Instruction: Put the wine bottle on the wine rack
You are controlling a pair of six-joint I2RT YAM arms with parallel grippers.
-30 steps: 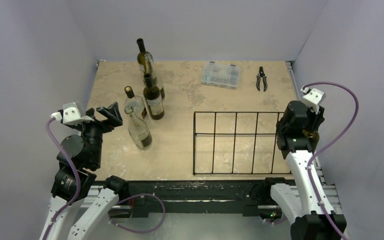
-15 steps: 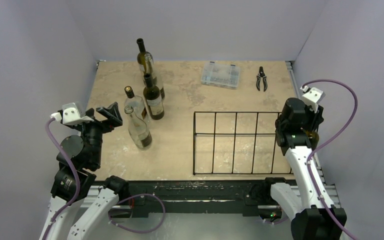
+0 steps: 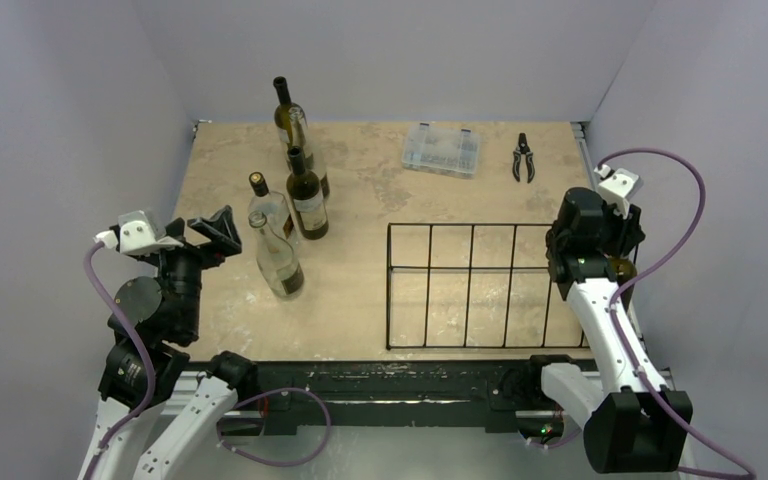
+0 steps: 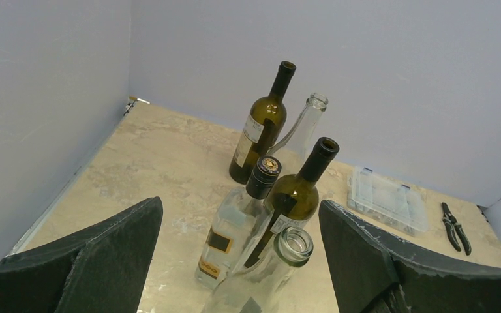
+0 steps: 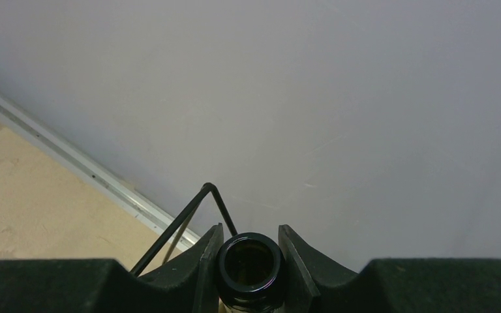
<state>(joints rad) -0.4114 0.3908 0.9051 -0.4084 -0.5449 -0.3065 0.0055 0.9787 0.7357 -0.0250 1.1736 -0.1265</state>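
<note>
My right gripper (image 5: 250,228) is shut on the neck of a dark wine bottle (image 5: 250,264), whose open mouth sits between the fingers. In the top view this gripper (image 3: 588,240) is at the right end of the black wire wine rack (image 3: 470,285), and a bit of the olive bottle (image 3: 622,268) shows under the wrist. One rack corner (image 5: 189,218) rises just left of the fingers. My left gripper (image 3: 218,232) is open and empty, just left of a clear open bottle (image 3: 278,262), whose mouth (image 4: 295,242) lies beyond the wide-apart fingers.
Several other bottles stand upright at the back left: a dark green one (image 3: 307,195), a clear black-capped one (image 3: 265,205) and a dark one (image 3: 285,110) by the wall. A clear plastic box (image 3: 441,150) and black pliers (image 3: 524,158) lie at the back right. Walls close in on both sides.
My right arm has moved a little back and to the left with the bottle in its grip. The left wrist has shifted slightly left; its gripper stays open.
</note>
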